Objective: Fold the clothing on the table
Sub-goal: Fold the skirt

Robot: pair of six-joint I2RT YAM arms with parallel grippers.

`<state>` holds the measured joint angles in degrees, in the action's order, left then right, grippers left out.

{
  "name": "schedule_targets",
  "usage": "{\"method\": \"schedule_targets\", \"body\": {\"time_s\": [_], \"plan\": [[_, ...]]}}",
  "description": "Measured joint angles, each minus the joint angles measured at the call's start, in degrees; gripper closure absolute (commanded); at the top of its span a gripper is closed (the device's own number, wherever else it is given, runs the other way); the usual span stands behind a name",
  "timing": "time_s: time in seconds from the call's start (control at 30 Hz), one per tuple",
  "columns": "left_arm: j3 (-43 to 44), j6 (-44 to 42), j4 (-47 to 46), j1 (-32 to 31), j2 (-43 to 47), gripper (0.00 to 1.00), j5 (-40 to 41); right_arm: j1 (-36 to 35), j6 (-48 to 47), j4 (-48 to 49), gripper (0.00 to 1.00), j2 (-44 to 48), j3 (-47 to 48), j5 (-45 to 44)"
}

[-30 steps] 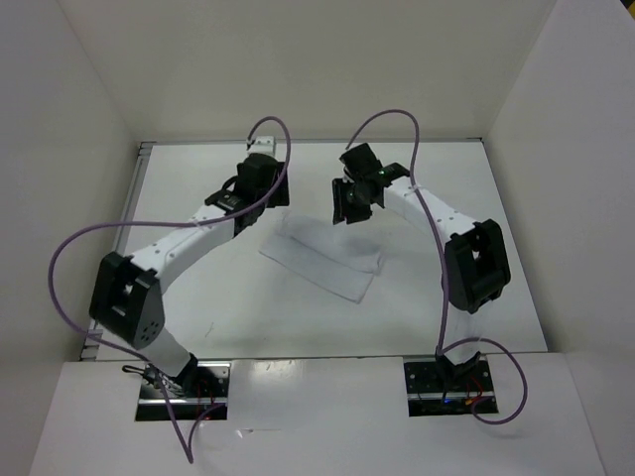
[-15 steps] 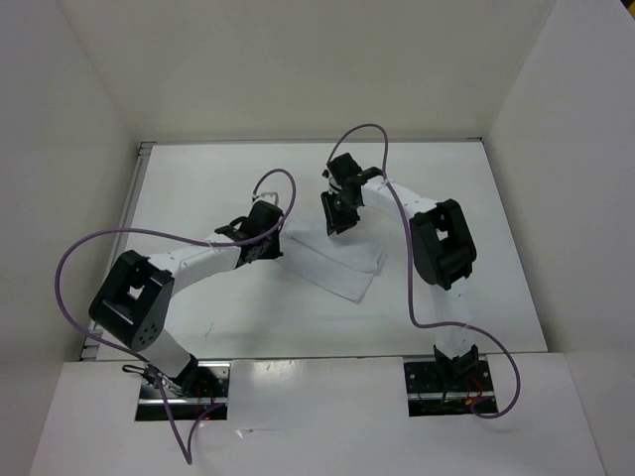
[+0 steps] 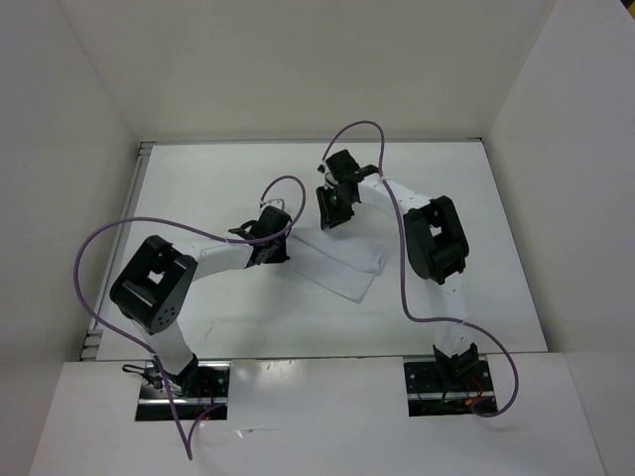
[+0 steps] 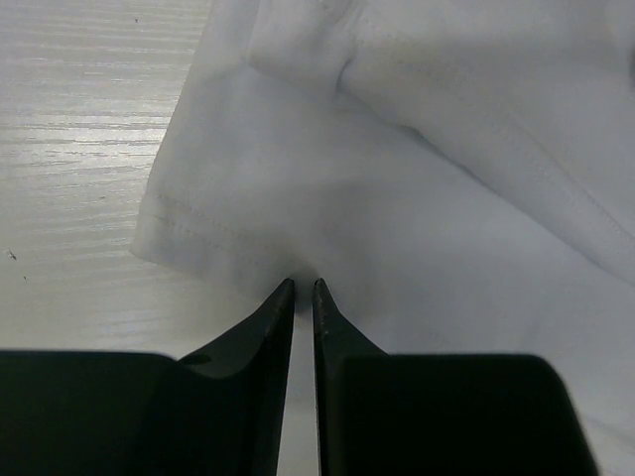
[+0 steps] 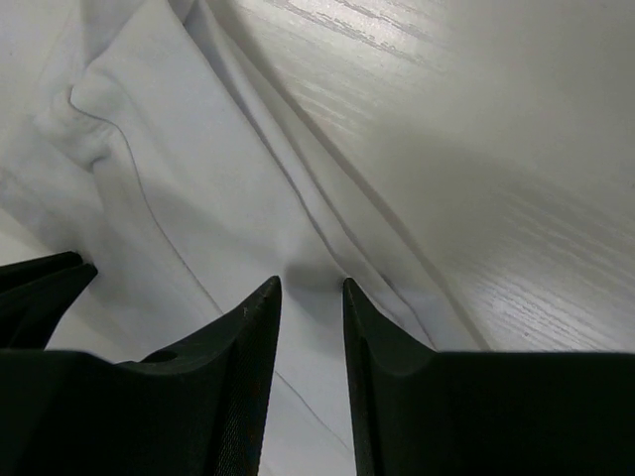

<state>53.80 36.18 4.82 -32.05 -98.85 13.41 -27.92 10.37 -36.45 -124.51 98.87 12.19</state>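
Plain white walls fill the top of the frame and run down both sides, boxing in the white counter. The light is soft and even, leaving a faint sheen on the white ledge along the bottom.

Left gripper came down from beyond clothing's far-left corner onto its left hem. Jaws, wide a second ago, now pinched almost together on hem edge. Left elbow swung in, closer to clothing. Right gripper dropped from above clothing's far edge onto fabric there. Its jaws narrowed (less than left pair), no fabric caught between tips. Right elbow moved from well right of clothing to just beside its right end.
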Motion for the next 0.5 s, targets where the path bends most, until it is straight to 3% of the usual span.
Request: {"method": "schedule_targets", "body": {"time_s": [0.5], "plan": [[-0.02,0.09,-0.39,-0.04,-0.11,0.81,0.00,2.21,-0.02,1.38,0.63,-2.03,3.45,2.62]]}}
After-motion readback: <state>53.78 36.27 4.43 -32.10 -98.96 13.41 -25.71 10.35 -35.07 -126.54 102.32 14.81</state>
